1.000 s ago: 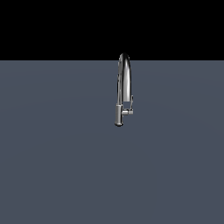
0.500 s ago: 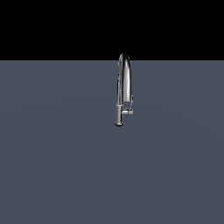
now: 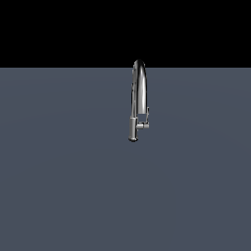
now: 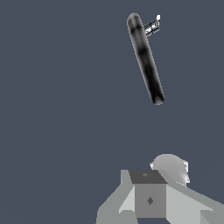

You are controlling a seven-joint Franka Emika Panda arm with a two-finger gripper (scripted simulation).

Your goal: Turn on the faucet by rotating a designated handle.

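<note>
The faucet (image 3: 138, 100) stands alone on the flat grey surface, a slim chrome gooseneck with a darker lower cylinder. Its handle (image 3: 143, 125) is a short stub pointing to the exterior view's right, with a thin lever rising from it. No arm or gripper appears in the exterior view. The wrist view looks down on the faucet (image 4: 145, 59) as a long dark bar, with the handle (image 4: 152, 26) at its far end. Grey blocky parts of my gripper (image 4: 148, 199) fill the near edge, well apart from the faucet. Its fingers are not clearly shown.
The grey surface (image 3: 68, 186) spreads flat around the faucet, ending in a black background (image 3: 59, 29) behind it.
</note>
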